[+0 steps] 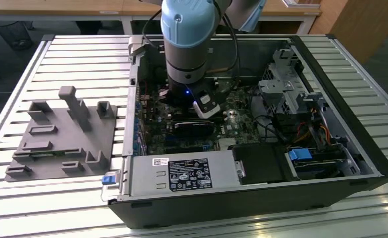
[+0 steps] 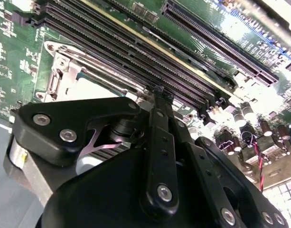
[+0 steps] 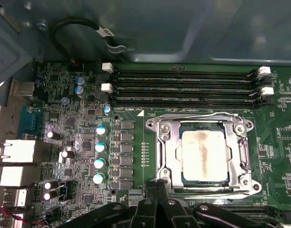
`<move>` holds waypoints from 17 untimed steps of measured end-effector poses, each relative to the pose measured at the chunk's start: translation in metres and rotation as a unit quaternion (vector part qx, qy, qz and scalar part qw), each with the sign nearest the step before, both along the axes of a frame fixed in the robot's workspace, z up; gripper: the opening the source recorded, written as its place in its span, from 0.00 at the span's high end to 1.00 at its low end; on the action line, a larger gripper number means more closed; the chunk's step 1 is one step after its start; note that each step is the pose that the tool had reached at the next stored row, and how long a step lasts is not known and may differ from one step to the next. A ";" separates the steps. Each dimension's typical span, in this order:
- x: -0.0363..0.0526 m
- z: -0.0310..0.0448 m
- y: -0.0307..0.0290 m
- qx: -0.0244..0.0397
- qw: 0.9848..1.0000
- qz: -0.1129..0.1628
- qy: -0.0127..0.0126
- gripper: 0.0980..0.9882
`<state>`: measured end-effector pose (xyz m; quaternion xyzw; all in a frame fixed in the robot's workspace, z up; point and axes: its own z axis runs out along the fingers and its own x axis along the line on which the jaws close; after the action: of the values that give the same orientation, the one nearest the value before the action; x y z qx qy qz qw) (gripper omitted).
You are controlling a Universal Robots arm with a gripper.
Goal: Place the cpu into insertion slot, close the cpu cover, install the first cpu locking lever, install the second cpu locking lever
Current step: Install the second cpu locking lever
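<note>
The cpu (image 3: 204,156), a square chip with a dull silver top, lies flat in the insertion slot (image 3: 170,124) on the green board. The metal cpu cover (image 3: 236,156) is down around it. One thin wire lever (image 3: 197,114) lies along the frame's side by the memory slots. Another lever (image 3: 221,191) lies along the opposite side. My gripper (image 3: 157,187) is shut, its black fingertips together at that second side of the frame, with nothing seen between them. In the second wrist view the gripper (image 2: 159,92) stands just beside the cpu (image 2: 95,88). The arm (image 1: 188,44) reaches down into the open case.
Long black memory slots (image 3: 183,85) run beside the socket, and blue-topped capacitors (image 3: 100,152) and rear ports (image 3: 14,152) lie further off. The case holds a power supply (image 1: 180,173) and a drive cage (image 1: 287,84). A grey fixture (image 1: 61,134) sits on the slatted table.
</note>
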<state>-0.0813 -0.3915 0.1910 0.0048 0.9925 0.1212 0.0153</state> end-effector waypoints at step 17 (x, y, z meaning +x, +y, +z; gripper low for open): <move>-0.0012 0.0248 0.0000 0.003 1.000 0.000 0.000 0.99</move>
<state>-0.0825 -0.3915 0.2159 0.0048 0.9921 0.1243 0.0153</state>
